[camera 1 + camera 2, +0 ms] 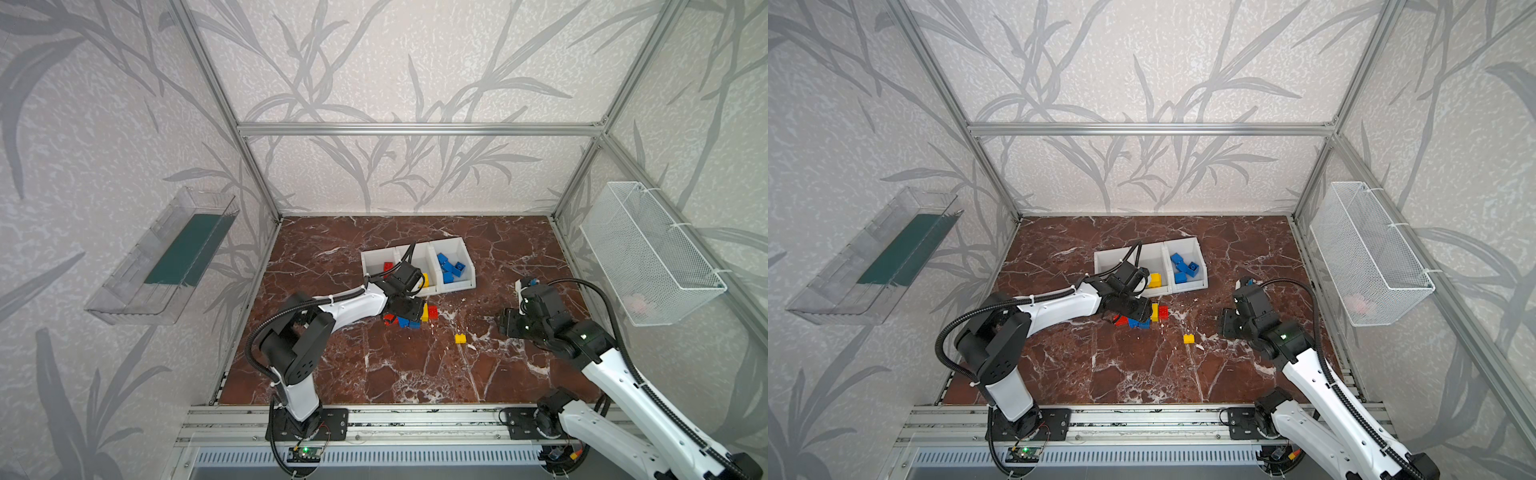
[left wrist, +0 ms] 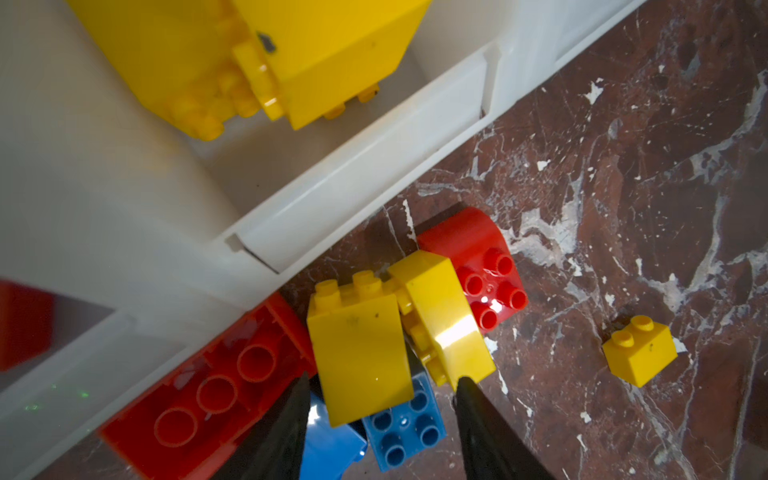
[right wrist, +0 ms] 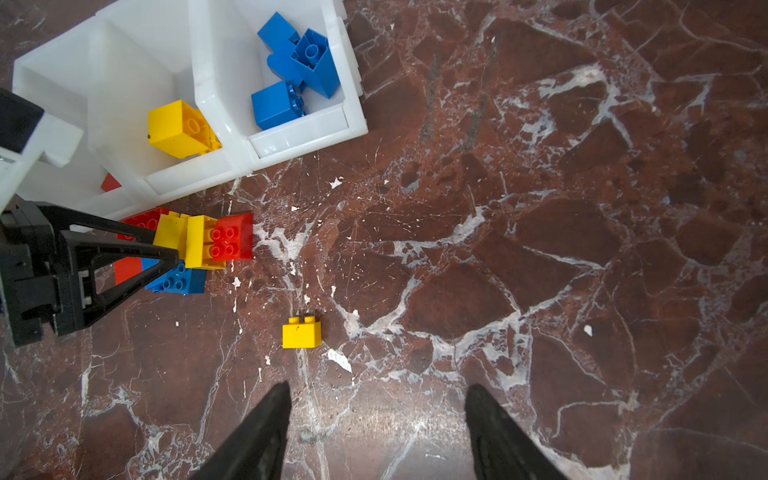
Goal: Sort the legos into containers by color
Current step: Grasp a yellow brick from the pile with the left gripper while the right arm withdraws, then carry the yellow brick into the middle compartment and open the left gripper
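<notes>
Left gripper (image 2: 382,376): black fingers (image 2: 291,424) stand part-way apart, astride the near ends of a broad yellow brick (image 2: 357,353) and a narrow yellow brick (image 2: 444,324) lying side by side on top of the pile. One tip is just beside the broad brick and the other is against the narrow one. Whether they press: cannot tell.

Pile, on the table just in front of the containers (image 3: 299,141):
- blue brick (image 2: 403,432) underneath, studs up
- long red brick (image 2: 216,386), hollow side up, against the bins' low front
- square red brick (image 2: 486,270), tilted, beside the narrow yellow one

Right gripper (image 3: 376,386): jaws wide, nothing between them, over the bare marble-pattern table (image 3: 540,249). A small yellow brick (image 3: 301,332) lies alone ahead of it, apart from the pile.

Containers: three white bins in a row.
- right bin: blue bricks (image 3: 291,70)
- middle bin: yellow bricks (image 3: 178,129)
- left bin: a red brick (image 1: 388,267)

In both top views the left arm (image 1: 353,305) crosses the left and middle bins and hides much of them.

Surroundings: clear tray (image 1: 124,291) with a green liner on the left wall, white wire basket (image 1: 648,249) on the right wall.
</notes>
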`<state>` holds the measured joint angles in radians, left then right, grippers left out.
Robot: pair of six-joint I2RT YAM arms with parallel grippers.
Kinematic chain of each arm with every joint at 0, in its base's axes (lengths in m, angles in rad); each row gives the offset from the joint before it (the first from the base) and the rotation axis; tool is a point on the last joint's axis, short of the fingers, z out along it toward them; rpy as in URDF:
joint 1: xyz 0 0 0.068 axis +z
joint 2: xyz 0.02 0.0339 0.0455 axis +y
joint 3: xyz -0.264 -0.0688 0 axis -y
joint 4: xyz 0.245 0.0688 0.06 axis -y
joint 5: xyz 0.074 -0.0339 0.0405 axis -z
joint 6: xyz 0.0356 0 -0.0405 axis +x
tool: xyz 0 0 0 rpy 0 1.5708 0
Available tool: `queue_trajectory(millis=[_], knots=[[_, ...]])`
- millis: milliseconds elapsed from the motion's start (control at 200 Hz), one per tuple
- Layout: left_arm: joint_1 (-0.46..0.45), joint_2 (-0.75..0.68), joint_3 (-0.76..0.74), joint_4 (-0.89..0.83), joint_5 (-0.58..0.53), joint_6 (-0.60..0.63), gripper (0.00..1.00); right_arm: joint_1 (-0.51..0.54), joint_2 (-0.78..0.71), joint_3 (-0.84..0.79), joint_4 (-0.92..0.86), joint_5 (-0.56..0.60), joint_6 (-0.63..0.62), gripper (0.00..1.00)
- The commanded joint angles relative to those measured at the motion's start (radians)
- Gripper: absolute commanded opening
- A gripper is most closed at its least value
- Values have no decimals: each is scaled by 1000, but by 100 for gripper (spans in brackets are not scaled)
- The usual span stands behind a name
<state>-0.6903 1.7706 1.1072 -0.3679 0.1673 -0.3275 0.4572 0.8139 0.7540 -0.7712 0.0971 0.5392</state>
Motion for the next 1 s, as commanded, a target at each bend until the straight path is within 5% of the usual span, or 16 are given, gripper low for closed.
queue_trajectory(millis=[0, 995], knots=[[-3, 16, 31, -43, -20, 21, 56, 1, -15, -7, -19, 16, 23, 67], [-37, 80, 86, -66, -63, 47, 32, 1, -37, -22, -38, 24, 36, 66]])
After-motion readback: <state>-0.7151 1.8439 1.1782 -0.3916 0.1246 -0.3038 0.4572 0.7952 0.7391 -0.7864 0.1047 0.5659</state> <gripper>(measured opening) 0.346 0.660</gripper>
